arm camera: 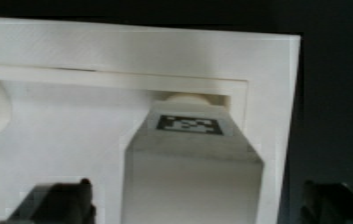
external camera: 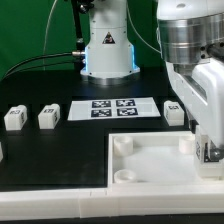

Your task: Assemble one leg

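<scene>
In the wrist view a white leg [arm camera: 192, 170] with a black-and-white tag [arm camera: 191, 124] runs between my two dark fingertips [arm camera: 63, 200]. Its far end meets a round corner socket [arm camera: 187, 98] of the large white panel [arm camera: 84, 50]. My gripper [arm camera: 194, 195] stands open, with a thin gap showing on each side of the leg. In the exterior view the gripper [external camera: 210, 152] is low over the panel [external camera: 150, 165] at that view's right, and the leg's tagged end shows below it. Four loose legs [external camera: 14, 118] [external camera: 48, 117] [external camera: 175, 112] lie on the black table.
The marker board [external camera: 112, 108] lies in front of the robot base [external camera: 108, 50]. The panel shows round sockets on the exterior view's left side [external camera: 123, 146] [external camera: 123, 177]. A white ledge [external camera: 50, 205] runs along the table's front.
</scene>
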`<state>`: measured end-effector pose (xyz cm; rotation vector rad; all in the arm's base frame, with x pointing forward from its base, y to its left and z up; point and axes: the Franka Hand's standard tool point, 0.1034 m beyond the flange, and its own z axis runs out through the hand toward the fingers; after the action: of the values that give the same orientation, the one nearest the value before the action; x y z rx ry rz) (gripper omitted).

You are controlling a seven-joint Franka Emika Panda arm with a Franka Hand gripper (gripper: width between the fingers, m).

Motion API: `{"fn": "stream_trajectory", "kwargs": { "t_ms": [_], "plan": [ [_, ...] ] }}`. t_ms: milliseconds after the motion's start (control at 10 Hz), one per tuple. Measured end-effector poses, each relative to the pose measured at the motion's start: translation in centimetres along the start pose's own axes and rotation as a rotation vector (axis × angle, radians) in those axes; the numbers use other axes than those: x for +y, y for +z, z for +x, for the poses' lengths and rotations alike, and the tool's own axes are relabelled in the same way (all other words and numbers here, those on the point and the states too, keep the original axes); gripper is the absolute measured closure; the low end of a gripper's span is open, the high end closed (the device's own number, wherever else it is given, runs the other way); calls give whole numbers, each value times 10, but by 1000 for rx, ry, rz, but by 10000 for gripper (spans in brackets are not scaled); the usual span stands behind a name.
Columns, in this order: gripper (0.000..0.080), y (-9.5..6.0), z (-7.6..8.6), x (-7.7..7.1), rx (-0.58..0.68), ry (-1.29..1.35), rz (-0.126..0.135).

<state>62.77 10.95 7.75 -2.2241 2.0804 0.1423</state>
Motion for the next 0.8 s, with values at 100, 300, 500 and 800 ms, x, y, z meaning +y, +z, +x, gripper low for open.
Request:
{"fn": "stream_trajectory", "kwargs": {
  "t_ms": [100,300,500,800],
  "plan": [
    [182,1,-1,0,0,-86,-2],
    [157,2,-2,1,1,-315,-5],
    [150,2,-4,2,4,-521,-13],
    [150,2,-8,3,38,-898,-41]
  ]
}}
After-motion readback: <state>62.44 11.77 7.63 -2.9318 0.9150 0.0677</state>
